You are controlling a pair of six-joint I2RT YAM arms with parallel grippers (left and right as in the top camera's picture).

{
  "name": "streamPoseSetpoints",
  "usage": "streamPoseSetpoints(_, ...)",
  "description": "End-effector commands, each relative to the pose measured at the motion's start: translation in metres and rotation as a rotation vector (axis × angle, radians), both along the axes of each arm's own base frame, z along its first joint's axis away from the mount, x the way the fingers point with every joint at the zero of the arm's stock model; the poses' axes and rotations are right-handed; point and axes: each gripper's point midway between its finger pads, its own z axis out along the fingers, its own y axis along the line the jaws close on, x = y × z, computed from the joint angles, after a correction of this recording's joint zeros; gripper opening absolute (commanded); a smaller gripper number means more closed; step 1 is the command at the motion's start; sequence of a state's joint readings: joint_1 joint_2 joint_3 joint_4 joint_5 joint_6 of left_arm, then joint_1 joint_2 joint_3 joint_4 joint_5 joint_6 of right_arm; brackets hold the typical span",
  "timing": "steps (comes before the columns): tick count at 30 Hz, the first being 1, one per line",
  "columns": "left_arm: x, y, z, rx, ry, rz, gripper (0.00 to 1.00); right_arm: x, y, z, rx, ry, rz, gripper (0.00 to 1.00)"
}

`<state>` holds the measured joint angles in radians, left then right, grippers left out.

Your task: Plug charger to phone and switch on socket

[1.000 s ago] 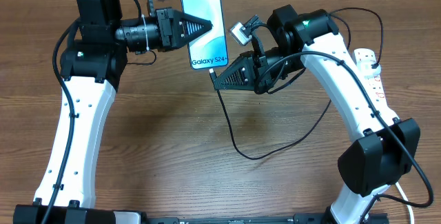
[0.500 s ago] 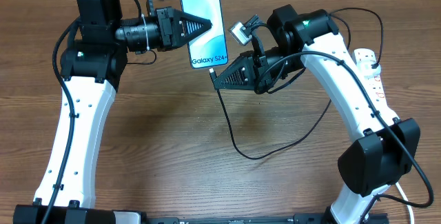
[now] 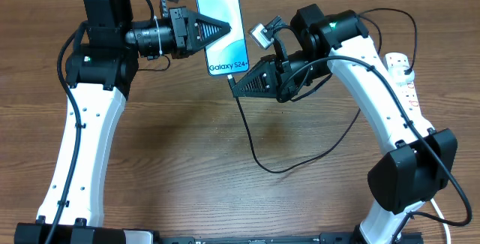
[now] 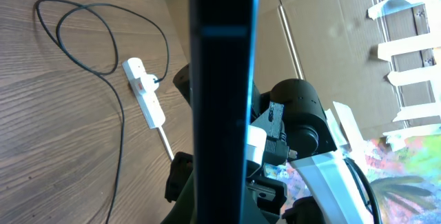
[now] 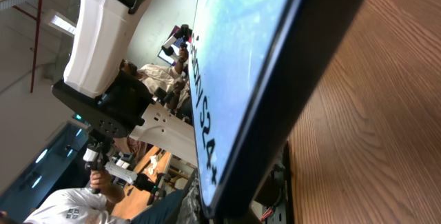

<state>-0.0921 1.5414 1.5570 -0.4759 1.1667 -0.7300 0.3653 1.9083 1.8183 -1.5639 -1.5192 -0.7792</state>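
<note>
Left gripper is pressed together on the slim black-edged smartphone with the pale blue screen, pinching it from its left side. The phone is at the far middle of the brown wooden table, its "Galaxy S24+" end towards the arms. In the left wrist view only its dark edge shows, as a vertical bar.

Right gripper sits just below that lettered end, jaws closed on the thin black charger cable close to its connector tip. The tip is right at the phone's lower edge; I can't tell whether it is seated in the port. From the gripper the cable drops in a loose loop across the table, then climbs right behind the right arm.

The long white power strip with red switches lies at the table's far right edge, well apart from the phone. I can't make out the switch positions.
</note>
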Motion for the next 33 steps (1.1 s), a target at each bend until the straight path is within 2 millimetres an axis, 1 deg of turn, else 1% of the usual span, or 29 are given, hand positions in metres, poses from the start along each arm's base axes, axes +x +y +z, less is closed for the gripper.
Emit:
streamPoseSetpoints(1, -0.008, -0.003, 0.011, -0.006, -0.055, -0.035, 0.04, -0.002, -0.004, 0.024, 0.068, -0.037, -0.008, 0.04)
streamPoseSetpoints(7, -0.005, -0.002, 0.010, 0.011, -0.081, -0.020, 0.04, -0.002, -0.004, 0.024, 0.068, -0.037, -0.008, 0.04)
streamPoseSetpoints(16, -0.013, -0.005, 0.013, -0.016, -0.070, -0.066, 0.04, -0.001, -0.003, 0.024, 0.071, -0.046, -0.007, 0.04)
streamPoseSetpoints(33, -0.016, -0.005, 0.010, -0.022, -0.019, -0.067, 0.04, 0.000, -0.003, 0.024, 0.072, -0.048, -0.007, 0.04)
